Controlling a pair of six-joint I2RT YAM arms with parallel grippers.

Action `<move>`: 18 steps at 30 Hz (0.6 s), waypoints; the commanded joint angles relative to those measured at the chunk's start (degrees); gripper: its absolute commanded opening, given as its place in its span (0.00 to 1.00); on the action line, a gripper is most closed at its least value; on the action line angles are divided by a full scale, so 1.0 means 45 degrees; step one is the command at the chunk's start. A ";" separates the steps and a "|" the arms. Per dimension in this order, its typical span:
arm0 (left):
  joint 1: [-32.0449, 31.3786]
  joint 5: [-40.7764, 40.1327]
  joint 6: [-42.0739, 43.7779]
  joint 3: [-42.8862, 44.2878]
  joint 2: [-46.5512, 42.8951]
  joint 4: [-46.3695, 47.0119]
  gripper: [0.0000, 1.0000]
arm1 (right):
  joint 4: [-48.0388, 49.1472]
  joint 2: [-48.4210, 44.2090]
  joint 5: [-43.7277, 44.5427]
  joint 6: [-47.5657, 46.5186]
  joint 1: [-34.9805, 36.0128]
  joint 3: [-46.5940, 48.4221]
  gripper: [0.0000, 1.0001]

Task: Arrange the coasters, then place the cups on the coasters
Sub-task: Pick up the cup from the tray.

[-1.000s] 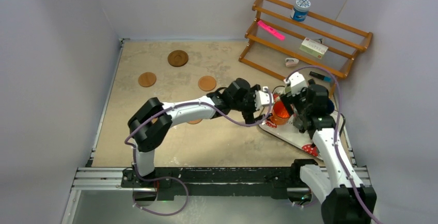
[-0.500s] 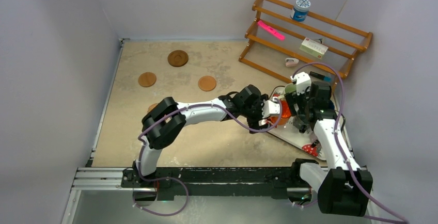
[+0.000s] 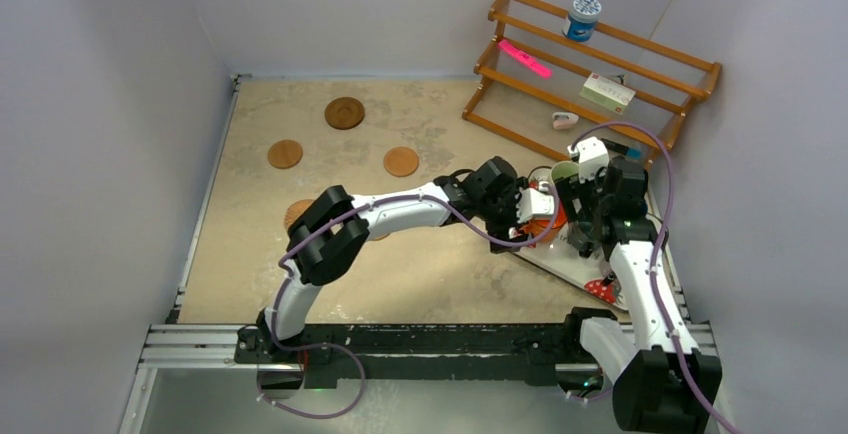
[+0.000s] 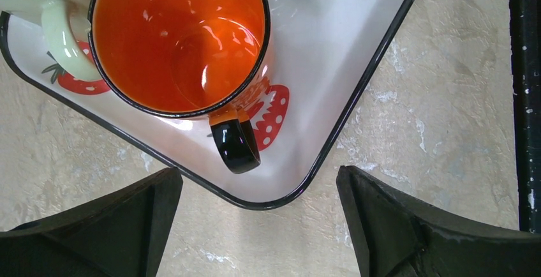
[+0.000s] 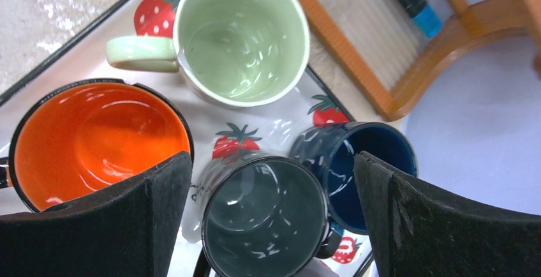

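Left hand (image 4: pixel 258 178) reached tray (image 4: pixel 332 47); five cups (image 5: pixel 242 41), seemingly five coasters (image 3: pixel 401 161).

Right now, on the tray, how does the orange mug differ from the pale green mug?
The orange mug is glossy orange inside with a black rim; the pale green mug is one pale colour, rim included. The orange mug's handle is black; the green mug's handle matches its body. Both stand upright and empty, side by side on the strawberry tray.

Open tray (image 4: pixel 344 47) corner and bare table (image 4: pixel 446 98) beside the orange mug (image 4: pixel 178 41); green mug (image 5: pixel 241 37) tight alongside, rack (image 5: pixel 367 73) close behind.
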 commanded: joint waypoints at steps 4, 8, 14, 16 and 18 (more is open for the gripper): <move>-0.0101 0.0297 0.0438 0.1554 0.0468 -0.0891 1.00 | 0.0534 0.0420 0.1062 0.0411 -0.0213 0.0296 0.99; -0.0101 0.0352 0.0387 0.2295 0.0906 -0.1393 1.00 | 0.0352 0.1106 0.1213 0.0323 -0.0240 0.0287 0.99; -0.0101 0.0337 0.0438 0.3258 0.1513 -0.2004 1.00 | -0.0043 0.1452 0.0349 0.0032 -0.0236 0.0330 0.99; -0.0101 0.0255 0.0488 0.3522 0.1718 -0.2141 1.00 | -0.0199 0.1496 0.0178 -0.0147 -0.0233 0.0354 0.99; -0.0101 0.0182 0.0518 0.3827 0.1975 -0.2356 1.00 | -0.0313 0.1498 0.0117 -0.0425 -0.0223 0.0382 0.99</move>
